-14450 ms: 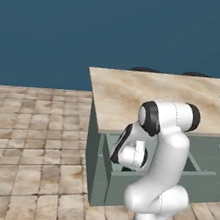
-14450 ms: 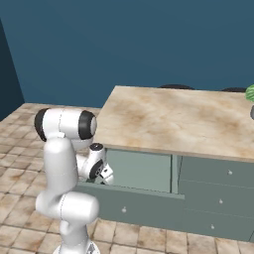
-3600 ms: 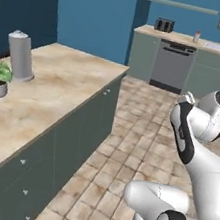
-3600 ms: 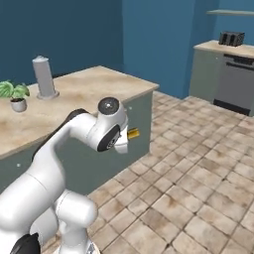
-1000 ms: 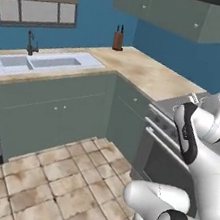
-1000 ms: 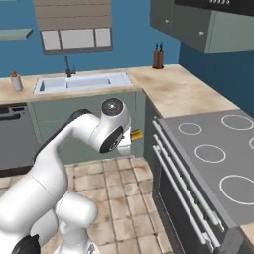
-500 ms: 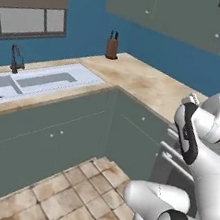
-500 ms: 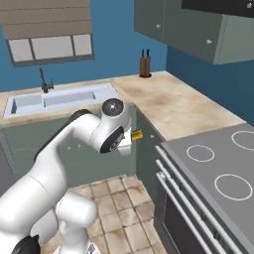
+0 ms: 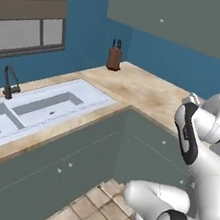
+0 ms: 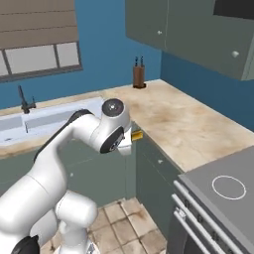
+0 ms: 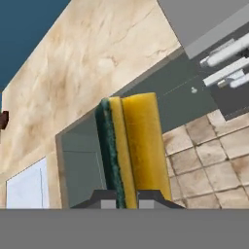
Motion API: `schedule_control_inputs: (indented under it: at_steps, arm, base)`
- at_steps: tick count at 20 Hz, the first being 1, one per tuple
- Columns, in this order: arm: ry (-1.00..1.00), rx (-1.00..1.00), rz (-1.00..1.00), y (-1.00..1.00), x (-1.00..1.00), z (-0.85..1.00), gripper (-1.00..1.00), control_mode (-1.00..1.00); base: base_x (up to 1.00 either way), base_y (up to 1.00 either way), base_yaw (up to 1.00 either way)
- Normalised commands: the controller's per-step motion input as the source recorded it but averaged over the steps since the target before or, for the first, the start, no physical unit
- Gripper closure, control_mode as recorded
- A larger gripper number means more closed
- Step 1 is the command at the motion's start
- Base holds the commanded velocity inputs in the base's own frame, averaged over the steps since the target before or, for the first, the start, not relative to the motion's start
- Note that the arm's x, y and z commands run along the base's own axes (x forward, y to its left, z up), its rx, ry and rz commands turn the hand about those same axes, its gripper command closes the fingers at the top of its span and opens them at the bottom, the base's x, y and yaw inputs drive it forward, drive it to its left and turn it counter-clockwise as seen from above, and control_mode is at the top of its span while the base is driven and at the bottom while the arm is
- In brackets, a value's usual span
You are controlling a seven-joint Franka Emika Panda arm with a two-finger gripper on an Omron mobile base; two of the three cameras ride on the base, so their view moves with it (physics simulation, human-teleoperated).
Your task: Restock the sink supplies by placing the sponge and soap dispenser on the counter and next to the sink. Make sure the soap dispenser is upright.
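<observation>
The sponge (image 11: 131, 151), yellow with a dark green layer, stands on edge between my gripper's (image 11: 127, 198) fingertips, and the gripper is shut on it. It hangs above grey-green cabinet fronts and tiled floor, just off the counter's (image 11: 87, 73) edge. In the right base view a bit of yellow sponge (image 10: 137, 134) pokes out beside the hand, at the inner corner of the counter (image 10: 183, 124). The sink (image 9: 91, 95) with its black faucet (image 9: 9, 81) lies to the left along the counter (image 9: 145, 92). The soap dispenser is out of view.
A brown knife block (image 9: 114, 57) stands at the counter's back corner against the blue wall. A stove top (image 10: 228, 188) with an oven handle below it adjoins the counter on the right. Wall cabinets hang above. Tiled floor lies below the arm.
The whole picture has swung as the base moved: the sink and counter corner are nearer and more central. The sponge stays in my shut gripper.
</observation>
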Motion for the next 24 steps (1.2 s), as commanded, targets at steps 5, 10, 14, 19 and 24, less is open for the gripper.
schedule_control_inputs:
  at_steps: [5, 10, 14, 19, 24]
  arm:
    - [0.0, 0.0, 0.0, 0.0, 0.0, 0.0, 1.0, 1.0]
    - [0.0, 0.0, 0.0, 0.0, 0.0, 0.0, 1.0, 1.0]
    - [0.0, 0.0, 0.0, 0.0, 0.0, 0.0, 1.0, 1.0]
    - [0.0, 0.0, 0.0, 0.0, 0.0, 0.0, 1.0, 1.0]
    - [0.0, 0.0, 0.0, 0.0, 0.0, 0.0, 1.0, 1.0]
  base:
    - [1.0, 0.01, -0.15]
    - [0.64, 0.08, -0.06]
    - [0.53, 0.31, -0.01]
    - [0.63, 0.33, 0.0]
    - [0.49, 0.16, 0.0]
